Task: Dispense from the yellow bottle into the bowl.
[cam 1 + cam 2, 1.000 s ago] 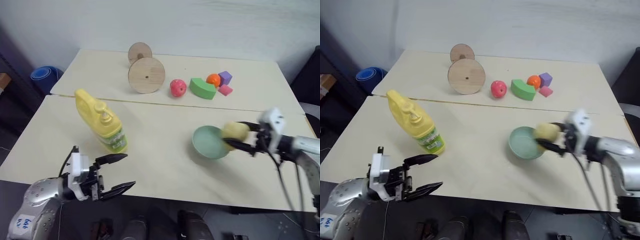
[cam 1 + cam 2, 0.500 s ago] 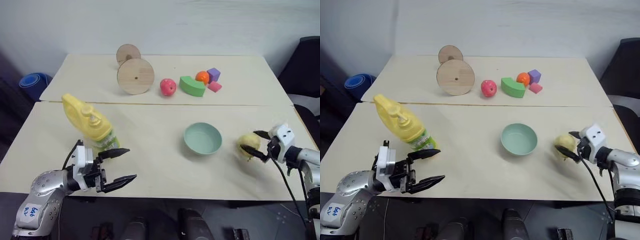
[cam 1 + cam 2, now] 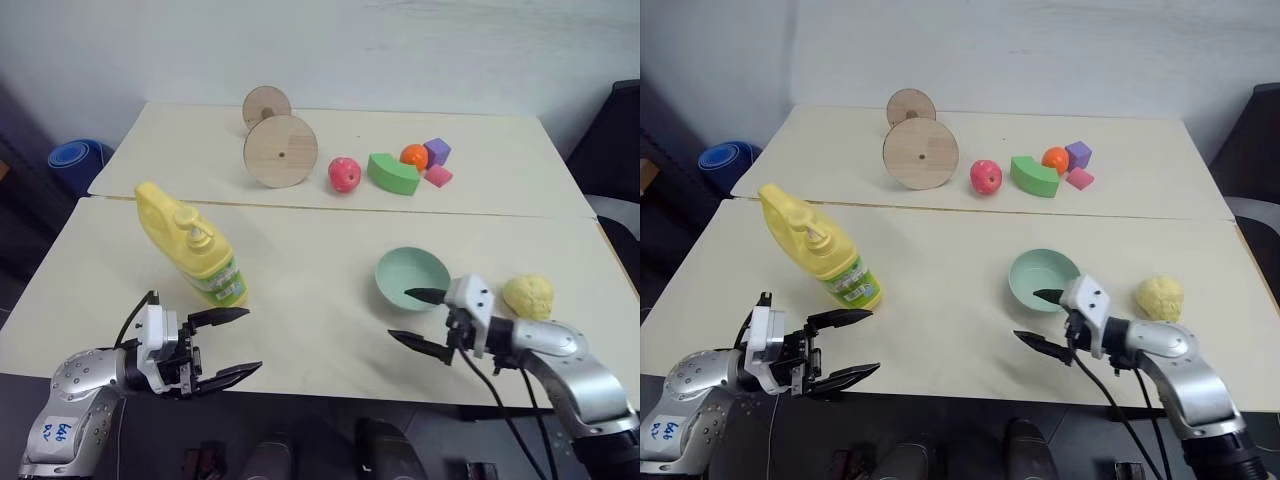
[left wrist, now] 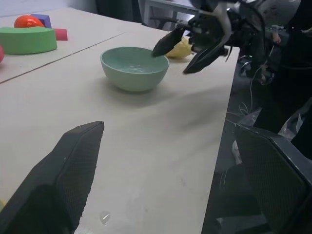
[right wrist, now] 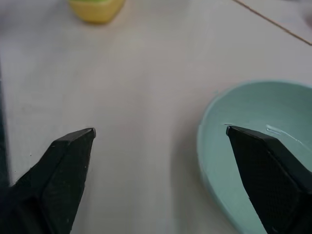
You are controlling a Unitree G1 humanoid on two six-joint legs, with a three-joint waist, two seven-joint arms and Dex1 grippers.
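Bottle [image 3: 192,243] sits just ahead of the empty, wide-open left jaws [image 3: 228,345]; bowl [image 3: 412,279] right by the released right jaws [image 3: 418,320]. I'd bring the bowl to the bottle first, then press the pump.

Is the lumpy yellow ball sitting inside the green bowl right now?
No, the lumpy yellow ball lies on the table outside the bowl, on its right.

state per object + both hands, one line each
yellow bottle: upright, pump cap on, not held
bowl: upright on the table, nothing solid inside
pale yellow ball: on the table beside the bowl, free
left hand: open, holds nothing
right hand: open, holds nothing, one finger over the bowl's rim
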